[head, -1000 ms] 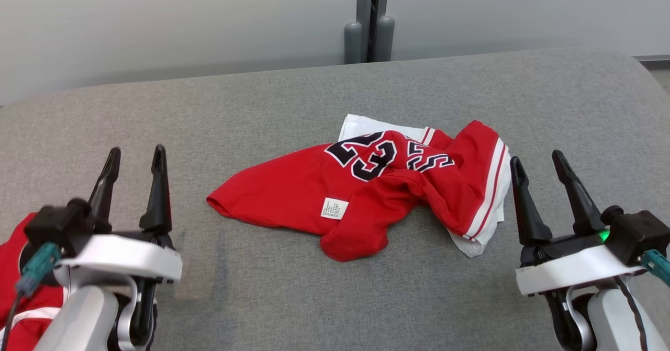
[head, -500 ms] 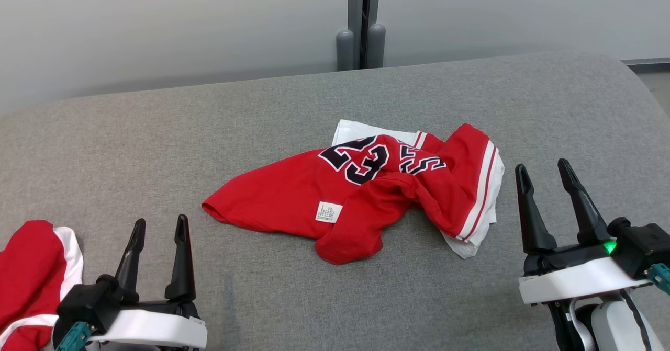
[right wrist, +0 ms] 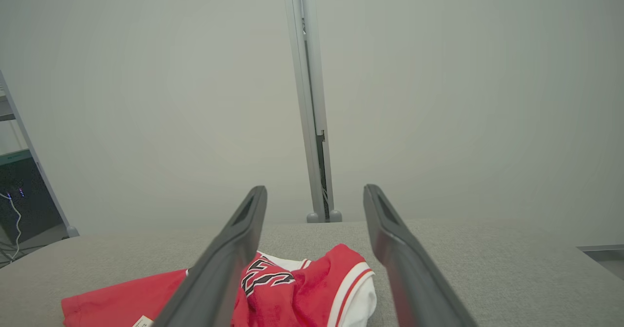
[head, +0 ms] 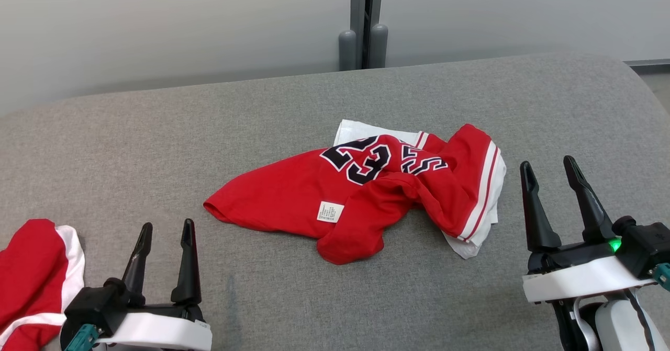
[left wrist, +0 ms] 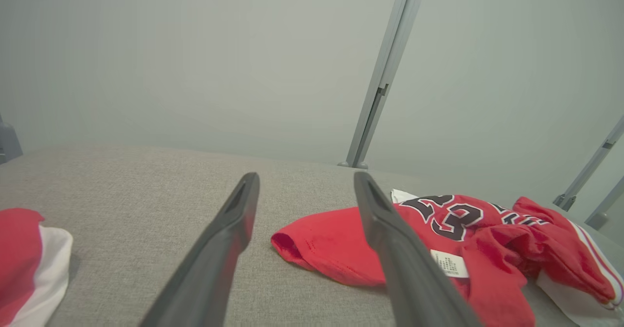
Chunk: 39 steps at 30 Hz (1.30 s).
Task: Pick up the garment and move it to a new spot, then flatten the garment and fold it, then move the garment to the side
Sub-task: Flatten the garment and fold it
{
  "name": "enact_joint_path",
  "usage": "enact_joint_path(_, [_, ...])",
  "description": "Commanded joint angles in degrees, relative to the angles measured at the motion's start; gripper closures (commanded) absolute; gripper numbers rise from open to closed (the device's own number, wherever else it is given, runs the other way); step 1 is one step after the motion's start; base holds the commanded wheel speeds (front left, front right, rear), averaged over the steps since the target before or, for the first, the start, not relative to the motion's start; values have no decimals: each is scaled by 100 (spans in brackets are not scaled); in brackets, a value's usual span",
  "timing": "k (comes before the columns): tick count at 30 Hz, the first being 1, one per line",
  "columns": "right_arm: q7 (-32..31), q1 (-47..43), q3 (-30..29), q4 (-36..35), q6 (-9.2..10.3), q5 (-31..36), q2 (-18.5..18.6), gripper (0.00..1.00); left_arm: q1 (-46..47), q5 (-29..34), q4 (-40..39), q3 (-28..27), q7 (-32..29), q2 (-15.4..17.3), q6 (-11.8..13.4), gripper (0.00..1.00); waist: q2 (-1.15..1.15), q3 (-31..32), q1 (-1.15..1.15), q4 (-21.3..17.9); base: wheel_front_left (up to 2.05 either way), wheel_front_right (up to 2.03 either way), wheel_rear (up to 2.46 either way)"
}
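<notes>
The garment (head: pixel 361 199) lay crumpled near the middle of the bench (head: pixel 157 147), a bit toward the right edge. It was red, with black numbers on top and white stripes at its right end. One small white tag (head: pixel 330 211) showed on its front side. Its long way ran left to right across the bench. The left tip sat a little nearer the front edge and the striped end a little farther back. It was not flat and not folded, so I think you were at the very first step: picking it up.

Your right gripper (head: pixel 547 162) stood just beside the striped end, on its right. Its two fingers were spread apart and held nothing. Your left gripper (head: pixel 167 225) was by the front edge, near the garment's left tip but not touching it. Its fingers were spread apart too, with nothing in them. I think the right one was nearer. It would need to go left. The left one would need to go forward and right.

Count with me: one garment in the middle, two grippers, one tag. One more red cloth (head: pixel 31 278) with a white band lay at the front left corner, well apart from the garment. Don't mix them up. Two grey posts (head: pixel 365 21) stood behind the back edge.
</notes>
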State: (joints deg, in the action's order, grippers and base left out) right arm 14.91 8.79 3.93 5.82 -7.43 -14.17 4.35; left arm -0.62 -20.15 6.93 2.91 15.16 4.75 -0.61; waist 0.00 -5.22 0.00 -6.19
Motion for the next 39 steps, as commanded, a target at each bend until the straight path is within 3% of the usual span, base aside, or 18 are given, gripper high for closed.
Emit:
enact_joint_path(1, [34,-24,-22,-9,-11,4,43,0,97,34,36,-18,8,7,-45,0,0,-4,0,-7,0,0,0])
enact_joint_path(12, [35,106,-45,62,-11,-26,62,0,178,-28,397,61,-77,-72,-283,0,0,-33,0,-53,0,0,0])
enact_joint_path(22, [35,155,-3,106,-11,-48,84,0,440,-565,842,628,-1131,-68,-597,0,0,-65,0,-185,0,0,0])
enact_joint_path(28, [35,244,26,123,-11,-56,93,0,695,-1169,1165,915,-1825,-102,-659,0,0,-96,0,-328,0,0,0])
enact_joint_path(39, [35,377,-12,103,-11,-68,35,0,1489,-3151,2250,707,-3107,-171,-564,0,0,-302,0,-799,0,0,0])
